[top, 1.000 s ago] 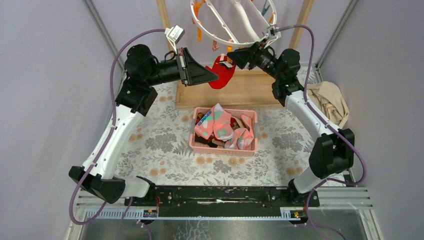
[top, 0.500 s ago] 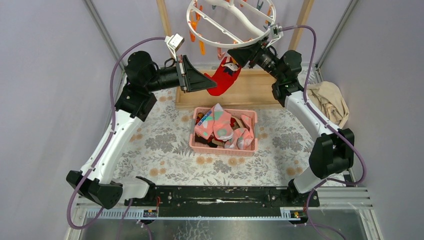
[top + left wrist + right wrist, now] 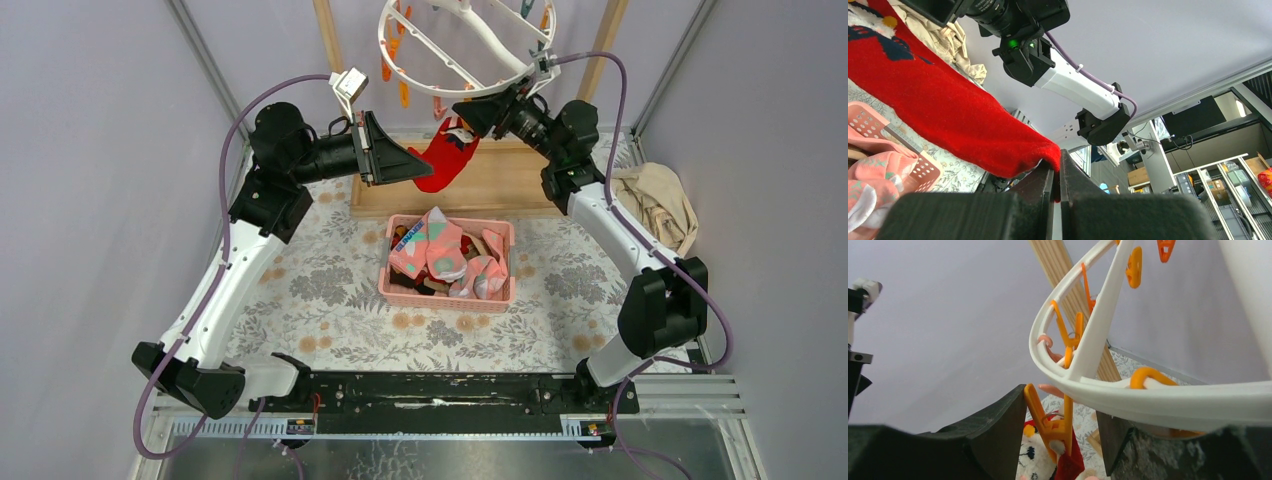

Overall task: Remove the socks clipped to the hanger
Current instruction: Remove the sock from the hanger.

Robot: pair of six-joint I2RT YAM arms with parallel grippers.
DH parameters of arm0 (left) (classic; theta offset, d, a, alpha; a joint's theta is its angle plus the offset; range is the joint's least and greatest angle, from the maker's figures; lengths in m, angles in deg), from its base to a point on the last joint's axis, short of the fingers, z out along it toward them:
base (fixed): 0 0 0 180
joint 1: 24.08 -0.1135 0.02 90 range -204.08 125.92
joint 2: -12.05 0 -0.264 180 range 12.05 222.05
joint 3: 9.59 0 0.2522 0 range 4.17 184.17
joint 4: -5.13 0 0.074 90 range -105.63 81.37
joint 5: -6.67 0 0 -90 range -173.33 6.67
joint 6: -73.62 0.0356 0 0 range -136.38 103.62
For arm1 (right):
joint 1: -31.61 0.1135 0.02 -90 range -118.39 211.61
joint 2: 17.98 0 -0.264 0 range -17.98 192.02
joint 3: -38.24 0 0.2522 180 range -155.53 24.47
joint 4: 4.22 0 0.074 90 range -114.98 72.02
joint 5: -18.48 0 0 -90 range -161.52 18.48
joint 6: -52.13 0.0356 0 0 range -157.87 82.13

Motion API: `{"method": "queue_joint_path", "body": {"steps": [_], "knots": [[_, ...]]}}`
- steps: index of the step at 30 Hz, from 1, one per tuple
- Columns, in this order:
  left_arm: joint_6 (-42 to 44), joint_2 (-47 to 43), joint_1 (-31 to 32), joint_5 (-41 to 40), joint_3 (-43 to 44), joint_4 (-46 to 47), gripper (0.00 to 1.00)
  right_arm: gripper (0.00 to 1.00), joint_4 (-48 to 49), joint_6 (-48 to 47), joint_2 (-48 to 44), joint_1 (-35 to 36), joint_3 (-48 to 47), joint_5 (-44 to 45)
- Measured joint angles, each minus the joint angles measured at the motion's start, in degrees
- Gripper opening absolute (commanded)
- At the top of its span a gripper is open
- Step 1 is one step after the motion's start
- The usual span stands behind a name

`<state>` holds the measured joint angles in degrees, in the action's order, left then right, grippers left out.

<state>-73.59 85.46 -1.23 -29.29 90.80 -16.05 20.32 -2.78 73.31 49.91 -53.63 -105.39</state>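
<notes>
My left fingers (image 3: 1057,172) pinch the sock's (image 3: 442,163) near-left tip; it slants up far-right to a clip (image 3: 1054,432) between my spread right fingers (image 3: 1062,407), maybe touching one.

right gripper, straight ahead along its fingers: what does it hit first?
The orange clip holding the red sock. It hangs between the open fingers of the right gripper, just under the hanger ring. Depth is unclear, but nothing shows nearer.
</notes>
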Motion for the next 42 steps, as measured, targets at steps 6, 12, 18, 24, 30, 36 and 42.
{"method": "queue_joint_path", "body": {"steps": [6,12,18,24,30,36,42], "knots": [[0.2,0.0,0.0,0.0,0.0,0.0,0.07,0.52,-4.9,-4.1,-0.7,1.6,-0.2,1.5],[0.3,0.0,0.0,0.0,0.0,0.0,0.07,0.49,-7.3,-6.2,-1.1,1.9,-0.9,2.2],[0.5,0.0,0.0,0.0,-0.1,-0.1,0.07,0.46,-9.0,-7.1,-1.2,1.9,-2.2,3.2],[1.0,-0.3,0.0,0.0,-1.1,-0.3,0.07,0.24,-9.8,-8.0,-1.2,1.9,-2.8,3.3],[2.0,-1.0,0.0,0.0,-2.1,-1.2,0.07,0.14,-9.9,-8.3,-1.2,1.9,-3.2,3.2],[3.1,-1.9,0.0,-0.1,-3.3,-3.0,0.07,0.12,-9.9,-8.3,-1.3,1.9,-3.4,3.2],[5.3,-3.1,0.0,-0.5,-5.2,-5.5,0.06,0.38,-10.7,-8.3,-1.9,1.9,-3.4,3.3]]}}
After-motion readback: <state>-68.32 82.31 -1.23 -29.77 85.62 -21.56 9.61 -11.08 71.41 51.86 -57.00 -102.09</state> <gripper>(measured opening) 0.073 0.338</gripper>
